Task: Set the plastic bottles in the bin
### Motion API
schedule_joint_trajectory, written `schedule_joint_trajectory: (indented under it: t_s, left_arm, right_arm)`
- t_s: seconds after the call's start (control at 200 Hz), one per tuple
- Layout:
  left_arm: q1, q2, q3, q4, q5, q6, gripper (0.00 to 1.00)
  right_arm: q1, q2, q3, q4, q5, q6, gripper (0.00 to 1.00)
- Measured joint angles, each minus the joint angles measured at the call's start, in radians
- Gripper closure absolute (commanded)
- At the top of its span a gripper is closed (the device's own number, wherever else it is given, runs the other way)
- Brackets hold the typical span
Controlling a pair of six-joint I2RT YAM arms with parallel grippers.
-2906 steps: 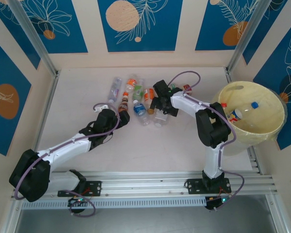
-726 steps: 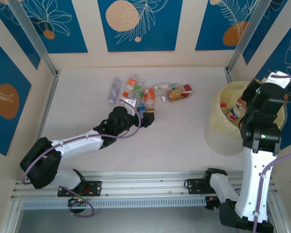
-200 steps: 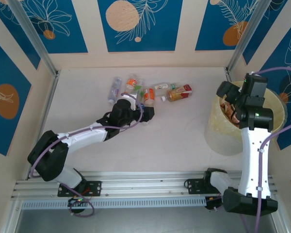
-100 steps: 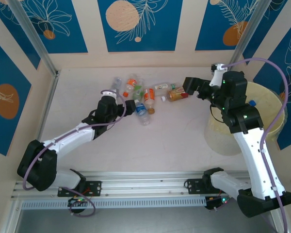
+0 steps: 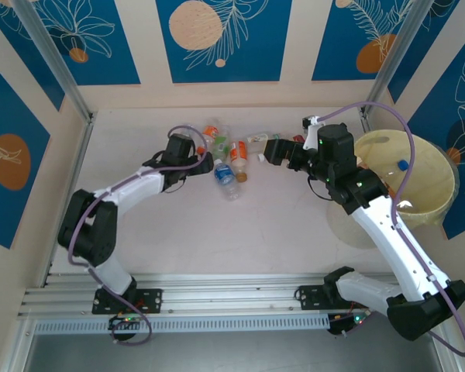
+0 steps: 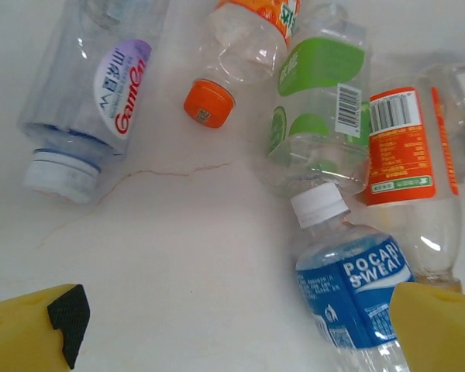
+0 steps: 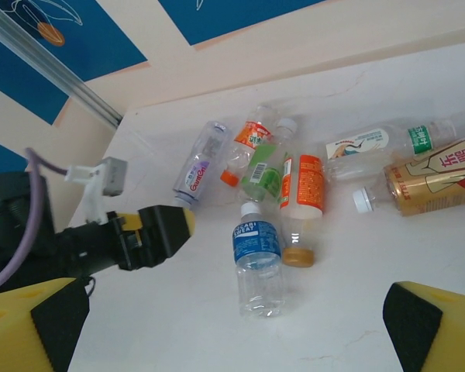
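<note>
Several plastic bottles lie in a cluster at the table's far middle. The nearest has a blue label; behind it lie purple-label, green-label and orange-label bottles. My left gripper is open just left of the blue bottle, with bare table between its fingers. My right gripper hovers open above the cluster's right side, holding nothing. The pale yellow bin stands at the right with a blue-capped bottle inside.
A gold and red bottle and a white-and-green-label bottle lie at the cluster's right end. Aluminium posts and patterned walls enclose the table on three sides. Bare table stretches in front of the bottles.
The right arm has swung from over the bin leftward to the bottle cluster, its gripper empty. The left gripper has shifted farther back, beside the blue bottle.
</note>
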Motion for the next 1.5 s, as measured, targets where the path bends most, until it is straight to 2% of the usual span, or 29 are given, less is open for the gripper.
schedule_joint_trajectory:
  t_s: [0.12, 0.27, 0.545, 0.71, 0.91, 1.095, 1.41, 1.5]
  left_arm:
    - [0.002, 0.111, 0.109, -0.065, 0.049, 0.006, 0.00]
    - [-0.030, 0.159, 0.161, -0.121, 0.082, -0.076, 0.00]
    - [-0.196, 0.207, 0.212, -0.167, 0.039, -0.268, 0.00]
    - [-0.235, 0.232, 0.212, -0.174, 0.008, -0.340, 0.03]
    - [-0.262, 0.238, 0.173, -0.126, -0.017, -0.380, 0.13]
    - [-0.277, 0.276, 0.137, -0.079, -0.005, -0.392, 0.28]
    - [-0.277, 0.234, 0.030, 0.056, 0.016, -0.295, 0.50]
    - [-0.276, 0.210, -0.014, 0.102, 0.031, -0.258, 0.54]
  right_arm:
    - [0.003, 0.000, 0.000, 0.003, 0.007, 0.000, 0.00]
    - [0.003, -0.004, -0.003, 0.004, 0.030, 0.000, 0.01]
    - [0.005, -0.006, -0.005, 0.000, 0.037, -0.001, 0.00]
    - [0.010, -0.006, -0.005, -0.007, 0.046, -0.005, 0.00]
    - [0.010, -0.005, -0.005, -0.012, 0.059, -0.023, 0.00]
    - [0.009, 0.014, -0.005, -0.017, 0.064, -0.030, 0.01]
    - [0.010, 0.023, -0.005, -0.026, 0.068, -0.030, 0.01]
    - [0.010, 0.023, -0.005, -0.025, 0.068, -0.030, 0.01]
